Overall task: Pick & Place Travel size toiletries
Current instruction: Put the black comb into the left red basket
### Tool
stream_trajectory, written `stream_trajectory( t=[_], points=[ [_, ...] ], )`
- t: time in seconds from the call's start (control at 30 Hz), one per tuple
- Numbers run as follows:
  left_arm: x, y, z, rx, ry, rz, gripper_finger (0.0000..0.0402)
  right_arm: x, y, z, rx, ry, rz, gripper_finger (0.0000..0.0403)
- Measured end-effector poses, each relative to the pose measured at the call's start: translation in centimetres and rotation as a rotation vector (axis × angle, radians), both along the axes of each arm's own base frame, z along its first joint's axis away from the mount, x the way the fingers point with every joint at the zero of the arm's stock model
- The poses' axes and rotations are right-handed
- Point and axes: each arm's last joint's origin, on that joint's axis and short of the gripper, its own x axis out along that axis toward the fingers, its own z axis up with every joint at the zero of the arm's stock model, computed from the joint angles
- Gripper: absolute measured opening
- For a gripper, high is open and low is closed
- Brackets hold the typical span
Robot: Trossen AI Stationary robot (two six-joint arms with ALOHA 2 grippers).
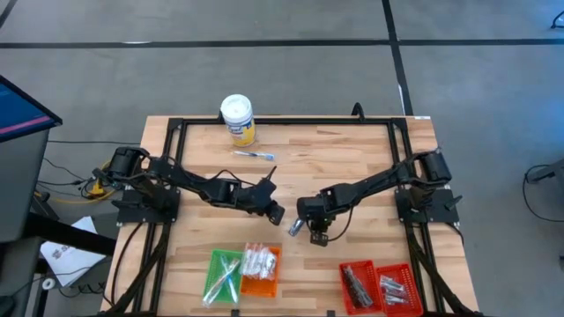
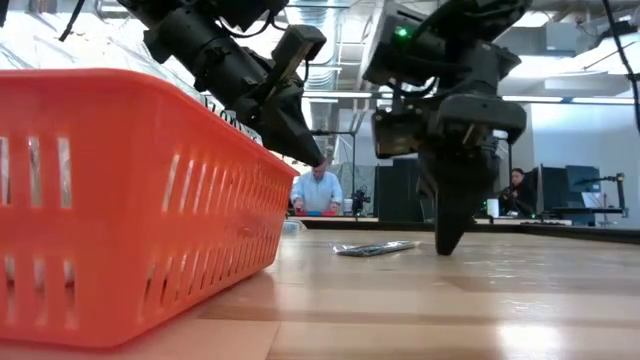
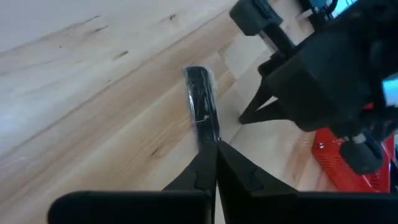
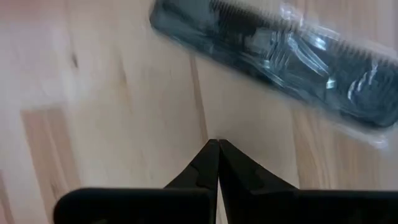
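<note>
Wooden tabletop (image 1: pixel 352 167), framed by black rails, carrying all items. Left arm reaching from the left edge toward the middle; left tool (image 1: pixel 276 214) clenched, fingertips pressed together, holding nothing, hanging above the tabletop with its tip near one end of a wrapped dark comb (image 3: pixel 202 107). Right arm reaching from the right edge toward the middle; right tool (image 1: pixel 315 236) clenched, fingers (image 4: pixel 214 168) meeting at a point, empty, tip down at the bare wood just beside the same comb, which lies flat in clear wrapping and is not gripped. White-lidded tub (image 1: pixel 238 119) with yellow label, upright at the far edge. Two red trays side by side at the near right, holding dark tubes and silvery pieces. Orange tray (image 1: pixel 262 269) at the near middle, holding white packets; green tray (image 1: pixel 222 275) touching its left side, holding thin clear-wrapped sticks. One blue-tinted stick (image 1: pixel 255 155) lying loose on the wood near the tub, well apart from both tools.
</note>
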Motion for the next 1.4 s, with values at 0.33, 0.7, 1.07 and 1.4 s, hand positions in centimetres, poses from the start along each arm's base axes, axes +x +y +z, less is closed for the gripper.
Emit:
stream_trajectory(
  t=[0.33,0.7,1.07,1.4],
  points=[
    [0.1,0.1,0.1,0.0,-0.016,-0.01,0.0002,0.5,-1.2,-1.1,0.006,-0.007,-0.011,0.0001],
    [0.2,0.5,0.1,0.023,-0.017,-0.014,0.0002,1.8,-2.9,-0.8,-0.039,-0.144,-0.043,0.0],
    [0.2,0.5,0.2,0.026,-0.02,-0.018,0.0002,2.1,-2.6,-0.5,-0.14,-0.159,-0.034,0.0],
    [0.2,0.5,0.2,0.044,-0.02,-0.02,0.0002,1.9,-0.8,-0.3,-0.17,-0.177,-0.18,0.0]
  ],
)
